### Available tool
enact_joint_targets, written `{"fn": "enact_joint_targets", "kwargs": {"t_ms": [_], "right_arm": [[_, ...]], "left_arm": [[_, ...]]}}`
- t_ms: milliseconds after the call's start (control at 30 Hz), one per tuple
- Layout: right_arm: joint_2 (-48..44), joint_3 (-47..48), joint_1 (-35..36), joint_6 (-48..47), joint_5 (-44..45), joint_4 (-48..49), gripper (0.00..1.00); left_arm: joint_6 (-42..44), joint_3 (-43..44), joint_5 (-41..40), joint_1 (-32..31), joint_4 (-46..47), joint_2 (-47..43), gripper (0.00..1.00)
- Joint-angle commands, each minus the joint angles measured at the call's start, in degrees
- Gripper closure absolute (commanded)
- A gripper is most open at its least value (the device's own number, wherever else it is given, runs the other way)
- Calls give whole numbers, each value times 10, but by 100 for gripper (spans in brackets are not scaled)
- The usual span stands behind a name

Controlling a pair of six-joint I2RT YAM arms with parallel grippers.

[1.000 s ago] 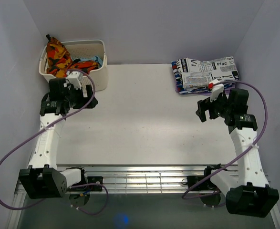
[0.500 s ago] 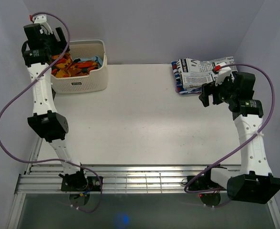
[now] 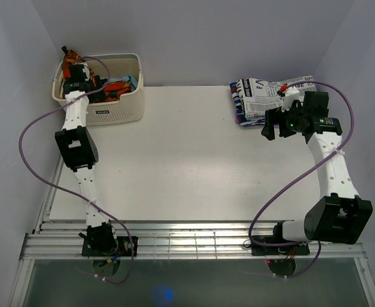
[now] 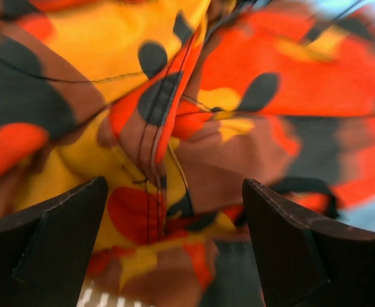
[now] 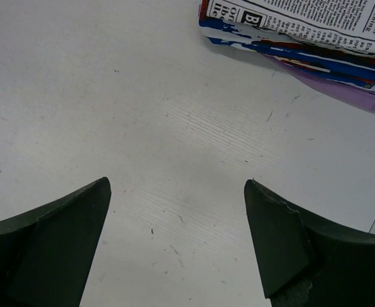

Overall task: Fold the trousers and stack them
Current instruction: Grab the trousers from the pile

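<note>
Table (image 3: pixel 187 160): white, with a metal rail along the near edge.
Right gripper (image 5: pixel 177 185): jaws spread wide, holding nothing, hanging over bare tabletop just short of the stack.
Stack (image 3: pixel 264 96): folded white newsprint garment on top with blue and purple edges beneath, at the far right corner; not touched by the right gripper.
Left gripper (image 4: pixel 174 192): jaws spread wide, down inside the basket, one finger on each side of a fold of the trousers, not closed on it.
Basket (image 3: pixel 110 114): cream and perforated, at the far left corner.
Trousers (image 4: pixel 251 83): crumpled in the basket, in orange, red, yellow and dark blotches; one end pokes above the far left rim.
Blue cloth (image 3: pixel 128 82): in the basket, right of the trousers.
In the way: left arm and its purple cable cross the basket's left side, hiding much of the trousers from above.
Change: half a second back, left gripper high over the basket's left rim, now dropped in; right gripper nearly where it was.
</note>
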Motion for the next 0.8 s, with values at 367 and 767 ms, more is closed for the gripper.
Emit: {"fn": "enact_joint_targets", "kwargs": {"t_ms": [367, 767], "right_arm": [[7, 10, -1, 7, 7, -27, 10], [29, 54, -1, 10, 23, -53, 10]], "left_arm": [[32, 10, 5, -1, 81, 72, 7], [17, -4, 56, -2, 170, 74, 100]]}}
